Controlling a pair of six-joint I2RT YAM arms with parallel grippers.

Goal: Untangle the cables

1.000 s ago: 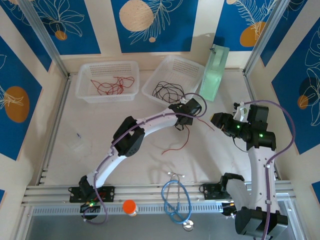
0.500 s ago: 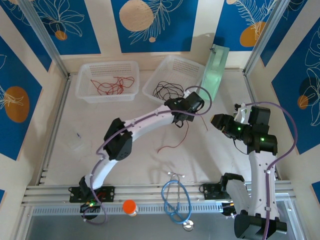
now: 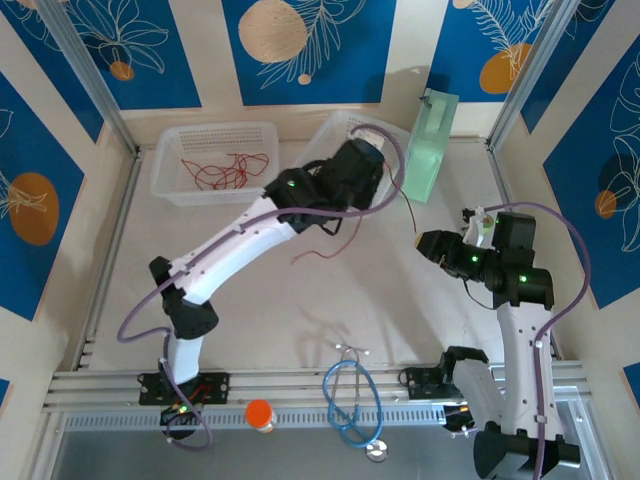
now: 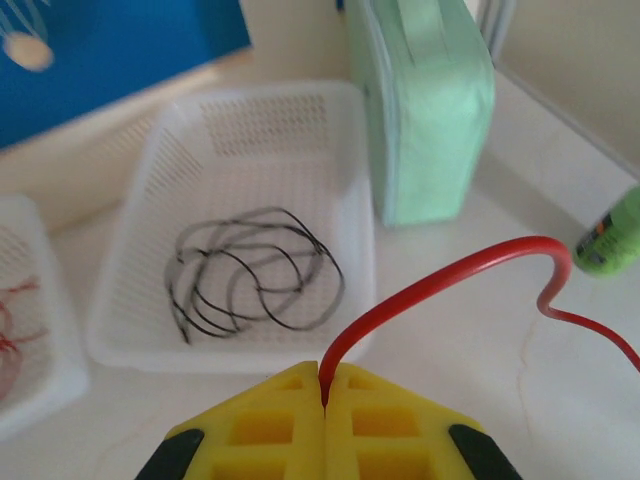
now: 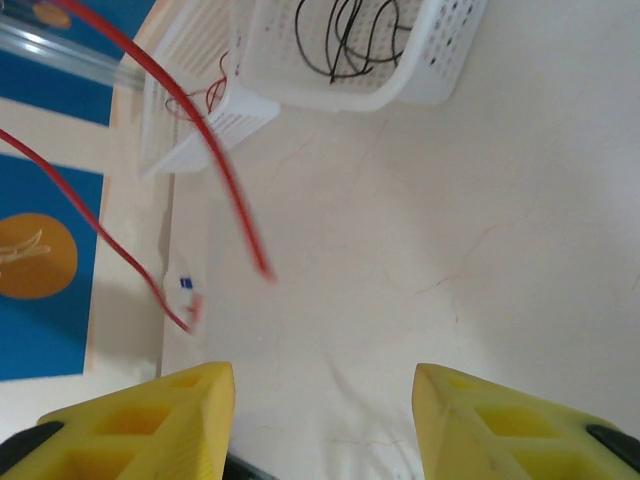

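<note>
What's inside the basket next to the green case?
Loose black cables lie looped on the floor of the basket, with nothing else showing in it. From overhead, the left arm covers most of it.

Two white baskets are there: the left basket (image 3: 214,134) in the upper left of the top view, and the right basket (image 4: 262,118) in the middle of the left wrist view. The first holds one bunch of red cables (image 3: 222,170) and the second one bunch of black cables (image 4: 255,270); the strands cross too much to count them singly. Outside the baskets I count one loose red cable (image 4: 450,275). There is also one mint-green case (image 3: 430,145), one blue stethoscope (image 3: 350,400), one orange cap (image 3: 259,413), one small green bottle (image 4: 610,235), and two robot arms, the left arm (image 3: 235,245) and the right arm (image 3: 520,335).
</note>
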